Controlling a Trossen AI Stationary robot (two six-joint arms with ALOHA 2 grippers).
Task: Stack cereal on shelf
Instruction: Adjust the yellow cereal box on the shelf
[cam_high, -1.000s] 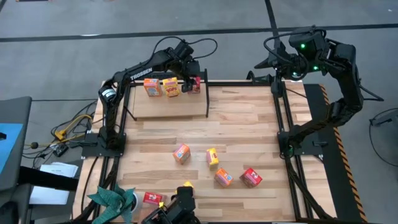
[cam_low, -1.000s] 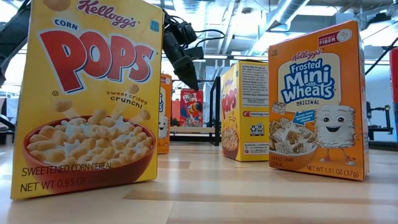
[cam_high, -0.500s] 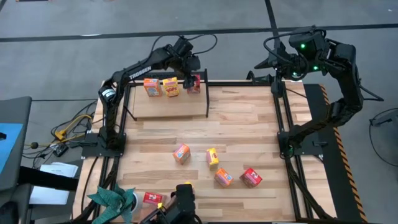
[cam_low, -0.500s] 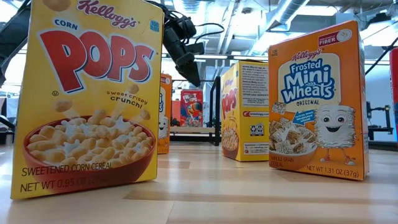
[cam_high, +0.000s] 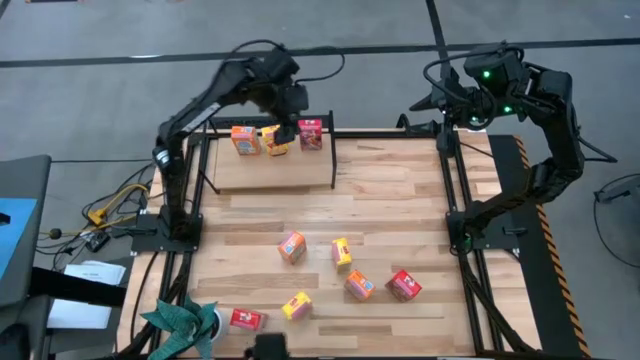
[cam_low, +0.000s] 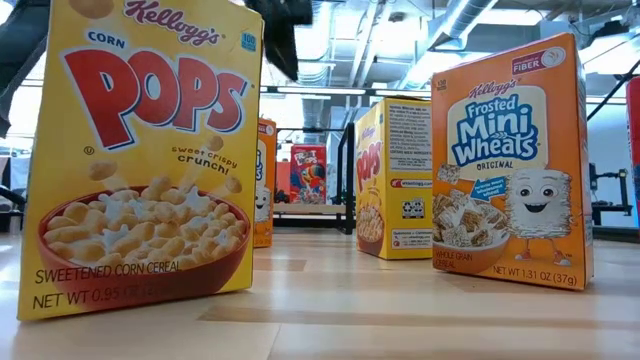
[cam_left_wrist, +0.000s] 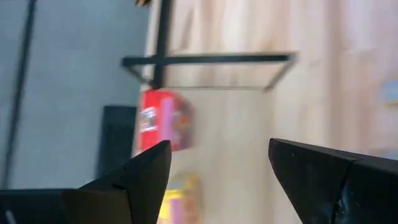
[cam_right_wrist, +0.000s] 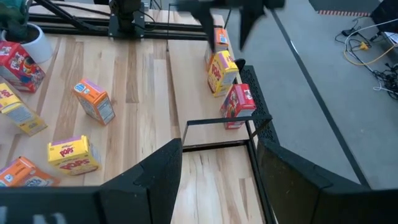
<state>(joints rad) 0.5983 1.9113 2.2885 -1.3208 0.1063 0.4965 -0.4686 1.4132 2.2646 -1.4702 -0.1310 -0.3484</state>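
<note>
cardboard cereal minis look light, stiff but crushable; pinch across the narrow sides. three stand on shelf (cam_high: 270, 165) upper left, red box (cam_high: 310, 133) rightmost, six loose on worktop (cam_high: 400, 210). left end effector (cam_high: 285, 112) spread, empty (above them). right end effector (cam_right_wrist: 214, 163) spread, idle.

We see three boxes (cam_high: 272, 138) in a row on the shelf (cam_high: 270, 170) at the table's (cam_high: 400, 200) far left. Six more boxes (cam_high: 340, 268) lie scattered on the near half of the table, well apart from the shelf.
</note>
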